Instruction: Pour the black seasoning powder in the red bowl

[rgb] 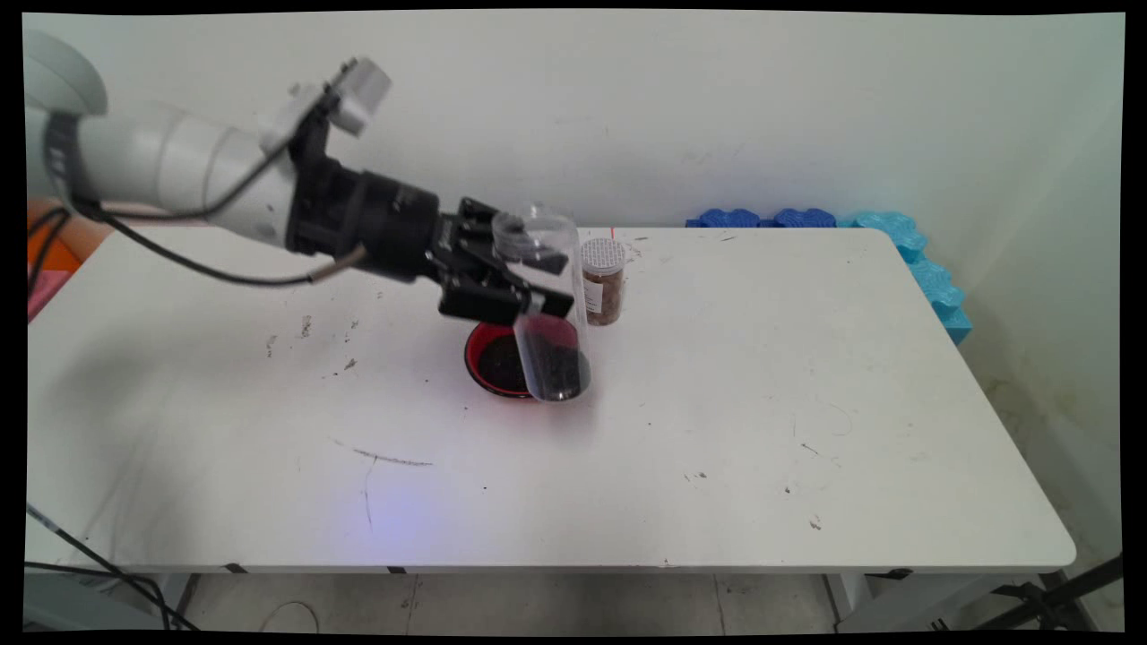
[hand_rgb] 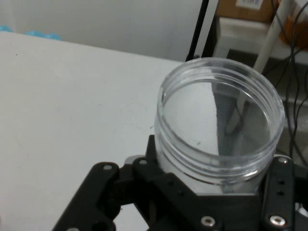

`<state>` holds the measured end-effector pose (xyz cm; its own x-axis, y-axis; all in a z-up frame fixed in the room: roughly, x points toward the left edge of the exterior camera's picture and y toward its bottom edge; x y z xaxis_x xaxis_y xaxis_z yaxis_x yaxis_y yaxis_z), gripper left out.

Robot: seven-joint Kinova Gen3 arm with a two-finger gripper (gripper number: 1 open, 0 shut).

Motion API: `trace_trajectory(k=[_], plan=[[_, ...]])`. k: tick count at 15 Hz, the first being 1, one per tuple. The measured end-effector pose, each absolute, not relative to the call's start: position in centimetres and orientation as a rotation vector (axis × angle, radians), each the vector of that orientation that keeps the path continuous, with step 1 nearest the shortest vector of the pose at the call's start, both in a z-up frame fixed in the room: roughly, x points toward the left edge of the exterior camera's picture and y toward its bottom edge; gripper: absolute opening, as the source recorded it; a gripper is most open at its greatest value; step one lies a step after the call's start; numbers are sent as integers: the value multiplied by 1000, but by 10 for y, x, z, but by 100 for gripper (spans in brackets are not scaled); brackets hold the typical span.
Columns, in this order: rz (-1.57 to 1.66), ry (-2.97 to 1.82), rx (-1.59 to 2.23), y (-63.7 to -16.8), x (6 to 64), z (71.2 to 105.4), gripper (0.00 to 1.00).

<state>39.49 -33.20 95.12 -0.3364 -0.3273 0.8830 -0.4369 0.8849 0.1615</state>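
Pincer (rgb: 529,285) squeezes the tall clear plastic jar (rgb: 547,313), empty, upright over the red round bowl (rgb: 488,358) on the white counter (rgb: 762,403); small brown-filled jar (rgb: 602,279) stands just beside

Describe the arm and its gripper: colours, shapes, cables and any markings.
The arm is made of rounded white tubular links and ends in a black cylindrical wrist. A small white box sits on top of the wrist. Black cables loop under the arm. The gripper is black, with an angular linkage fastened by silver screws. No lettering shows.
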Motion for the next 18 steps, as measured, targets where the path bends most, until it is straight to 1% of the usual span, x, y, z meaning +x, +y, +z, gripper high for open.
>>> trace_trajectory(k=[3, 7, 14, 18], plan=[[53, -1897, 671, -334, 405, 967, 0], [-74, -1833, 844, -340, 416, 975, 0], [-247, -1710, 1083, -357, 428, 973, 0], [-340, -1630, 1244, -365, 435, 964, 0]])
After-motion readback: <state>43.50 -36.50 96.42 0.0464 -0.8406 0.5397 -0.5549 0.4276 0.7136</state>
